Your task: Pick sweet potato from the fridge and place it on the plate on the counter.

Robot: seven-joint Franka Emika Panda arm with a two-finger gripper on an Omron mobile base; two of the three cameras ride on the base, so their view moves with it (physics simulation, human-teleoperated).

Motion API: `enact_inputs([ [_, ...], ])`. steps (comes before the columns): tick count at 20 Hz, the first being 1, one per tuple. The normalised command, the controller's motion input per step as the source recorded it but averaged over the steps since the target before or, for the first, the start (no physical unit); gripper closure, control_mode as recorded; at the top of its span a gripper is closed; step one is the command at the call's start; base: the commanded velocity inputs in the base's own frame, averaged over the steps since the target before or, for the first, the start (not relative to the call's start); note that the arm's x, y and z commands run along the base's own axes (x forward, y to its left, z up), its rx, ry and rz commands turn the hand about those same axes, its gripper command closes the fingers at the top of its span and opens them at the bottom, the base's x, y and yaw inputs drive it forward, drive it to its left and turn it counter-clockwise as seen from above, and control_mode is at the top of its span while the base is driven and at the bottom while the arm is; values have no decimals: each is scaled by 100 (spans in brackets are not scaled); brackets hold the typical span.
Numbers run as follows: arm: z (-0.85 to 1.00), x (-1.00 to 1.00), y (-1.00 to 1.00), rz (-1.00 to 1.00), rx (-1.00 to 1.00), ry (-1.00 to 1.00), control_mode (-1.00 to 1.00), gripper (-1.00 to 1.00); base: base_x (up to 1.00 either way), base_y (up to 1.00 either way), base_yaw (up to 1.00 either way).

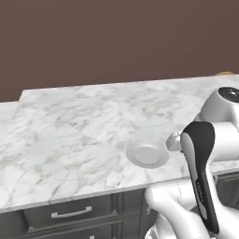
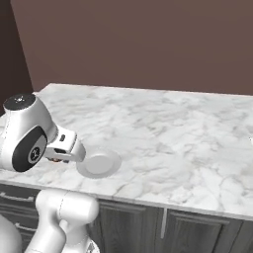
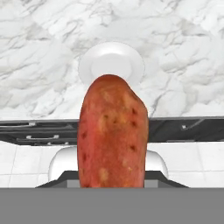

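Carrying: sweet potato point(image 3: 113, 131) clamped in closed pincer point(image 2: 58, 159).
Ahead: white plate point(image 3: 111, 64) on marble bench point(image 1: 70, 126).
Next: advance over plate, lower, release.

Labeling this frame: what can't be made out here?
- Gripper fingers: hand view, hidden behind the sweet potato.
- Sweet potato's lower end: hand view, cut off at the bottom.
- Plate near rim: hand view, covered by the sweet potato.
- Gripper: left base view, behind the arm.
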Motion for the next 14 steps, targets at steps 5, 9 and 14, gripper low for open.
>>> enact_inputs([
  [5,0,0,0,0,0,0,100,100,61,0,6],
  [9,0,0,0,0,0,0,100,100,58,0,0],
  [14,-31,73,0,0,0,0,-100,100,15,0,0],
])
